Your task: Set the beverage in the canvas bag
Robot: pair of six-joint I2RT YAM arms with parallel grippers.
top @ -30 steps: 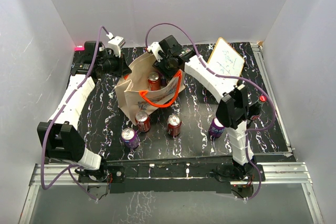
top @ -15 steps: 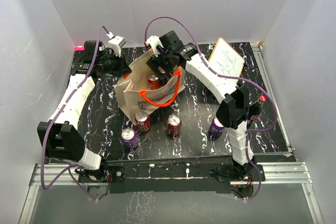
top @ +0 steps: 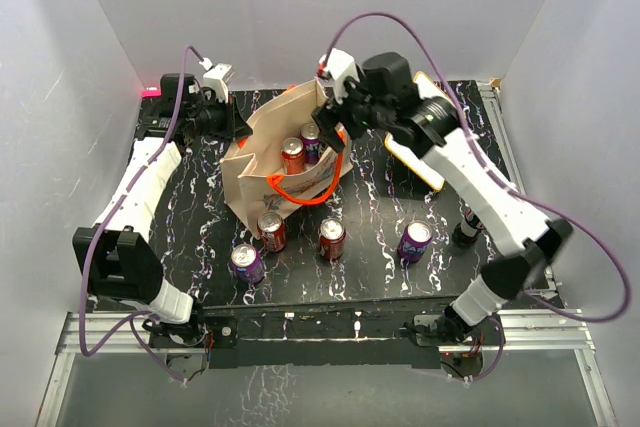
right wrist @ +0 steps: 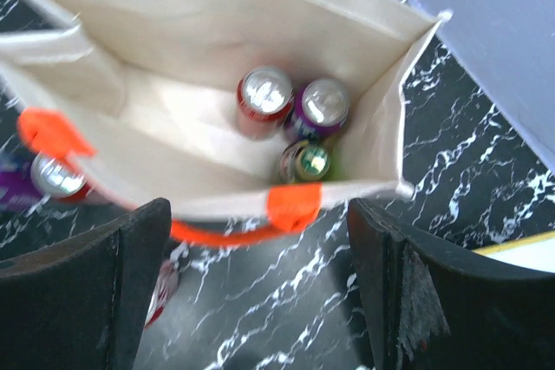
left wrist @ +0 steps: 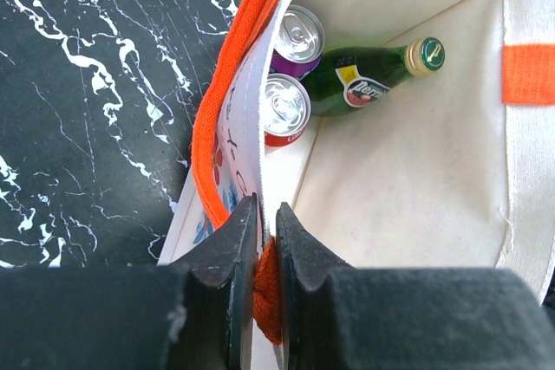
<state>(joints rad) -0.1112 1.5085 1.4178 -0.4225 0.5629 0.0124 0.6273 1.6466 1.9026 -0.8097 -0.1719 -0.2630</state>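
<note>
**Canvas bag.** The canvas bag is a boxy beige tote with orange loop handles. It stands open-mouthed on the black, white-veined table, left of centre between the two arms. Its near side carries a red-and-blue flower print with lettering that is too small to read.

**Contents.** A purple can and a red can stand upright and touching on the bag floor. In the left wrist view a green bottle lies tilted against the purple can and the red can. The bottle's label appears to read "Perrier". The can tops are bare metal, and the purple can's side appears to read "Fanta".

**Grippers.** The left gripper is clamped on the bag's far-left rim. In its own view the jaws pinch the canvas edge together with an orange handle. The right gripper hovers above the bag mouth with its fingers spread wide, holding nothing. The right wrist view looks straight down into the bag.

**Table.** Four loose cans stand in front of the bag: purple, red, red and purple. A white board lies largely hidden beneath the right arm.

**Change.** One second ago the right gripper sat low in the bag mouth and only the red can showed there. It has since lifted, and the purple can now shows beside the red one. The right elbow has swung outward.
</note>
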